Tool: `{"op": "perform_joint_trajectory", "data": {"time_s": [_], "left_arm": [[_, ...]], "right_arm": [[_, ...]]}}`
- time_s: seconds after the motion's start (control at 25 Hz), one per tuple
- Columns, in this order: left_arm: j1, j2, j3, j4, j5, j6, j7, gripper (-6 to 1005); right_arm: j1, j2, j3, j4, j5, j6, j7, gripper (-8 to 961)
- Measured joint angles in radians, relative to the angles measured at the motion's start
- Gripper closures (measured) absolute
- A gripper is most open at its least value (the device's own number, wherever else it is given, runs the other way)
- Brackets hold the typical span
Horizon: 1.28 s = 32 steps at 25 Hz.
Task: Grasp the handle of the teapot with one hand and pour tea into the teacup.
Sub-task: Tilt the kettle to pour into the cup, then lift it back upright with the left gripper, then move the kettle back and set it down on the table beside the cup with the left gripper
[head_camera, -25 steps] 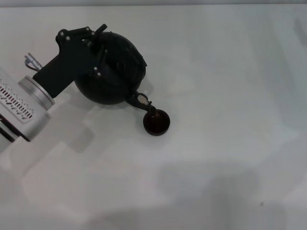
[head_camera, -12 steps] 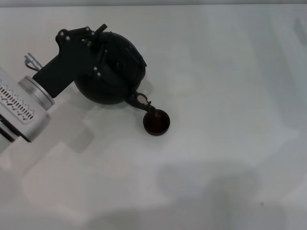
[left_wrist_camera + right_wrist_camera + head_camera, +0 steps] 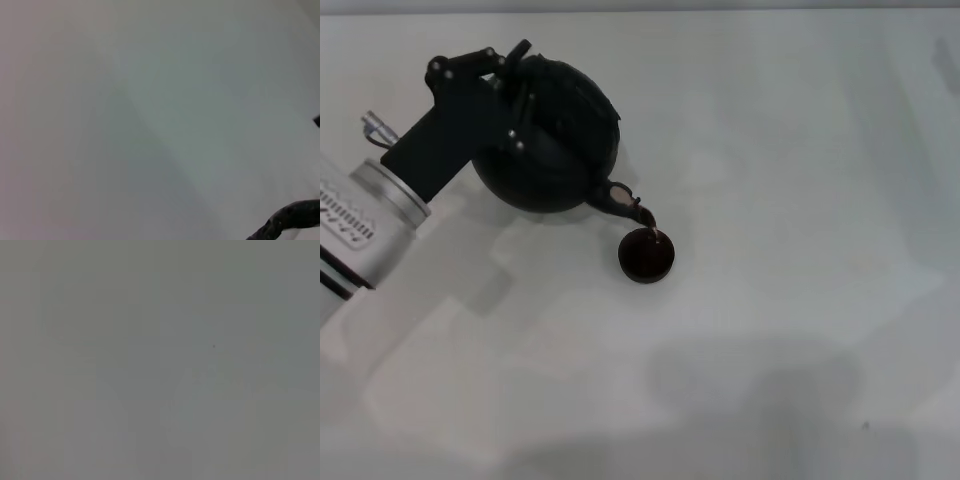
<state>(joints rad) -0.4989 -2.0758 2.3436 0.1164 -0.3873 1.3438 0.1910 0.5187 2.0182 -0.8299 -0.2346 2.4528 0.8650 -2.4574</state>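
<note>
Left gripper (image 3: 515, 95) up at the far left of the table (image 3: 790, 180), black body angling in from the silver wrist at the left edge, fingers clamped on the handle (image 3: 525, 75) over the top of the teapot (image 3: 555, 140). Teapot a round black pot, held tipped toward the right and near side, spout (image 3: 625, 205) pointing down and right. Spout tip right over the far rim of the teacup (image 3: 646, 255), a thin brownish stream or drip showing between tip and cup; hard to tell whether tip and rim touch. Teacup small, round and dark, standing upright on the table just beside the pot on its near right side, dark inside. Soft shadows of pot and arm on the pale surface below and left of the pot, a broader faint shadow nearer the bottom of the head view. In the left wrist view, mostly bare pale surface, with a rough dark curved strip of the handle (image 3: 287, 220) in one corner and a tiny dark sliver at the edge, too small to name. Right wrist view plain grey surface with a small dark speck (image 3: 214, 346). Right gripper in no view, so no telling how its fingers stand. Lid not clearly separable from the black bulk of the pot under the gripper.
</note>
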Motion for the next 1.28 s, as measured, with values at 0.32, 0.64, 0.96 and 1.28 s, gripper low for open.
{"op": "perform_joint_trajectory", "data": {"time_s": [0.32, 0.64, 0.96, 1.28], "left_arm": [[0.040, -0.002, -0.001, 0.033, -0.099, 0.000, -0.151, 899], [0.121, -0.009, -0.001, 0.098, -0.261, -0.010, -0.269, 899], [0.166, -0.010, 0.006, 0.134, -0.331, -0.088, -0.316, 900], [0.150, -0.009, 0.008, 0.127, -0.334, -0.161, -0.330, 899]], "right_arm": [[-0.004, -0.001, 0.000, 0.000, 0.000, -0.001, 0.000, 108], [-0.006, -0.001, 0.000, 0.000, 0.000, 0.000, 0.000, 108], [0.002, -0.002, 0.000, -0.003, 0.000, 0.000, 0.000, 108], [0.004, -0.001, 0.000, -0.004, 0.000, 0.000, 0.000, 108]]}}
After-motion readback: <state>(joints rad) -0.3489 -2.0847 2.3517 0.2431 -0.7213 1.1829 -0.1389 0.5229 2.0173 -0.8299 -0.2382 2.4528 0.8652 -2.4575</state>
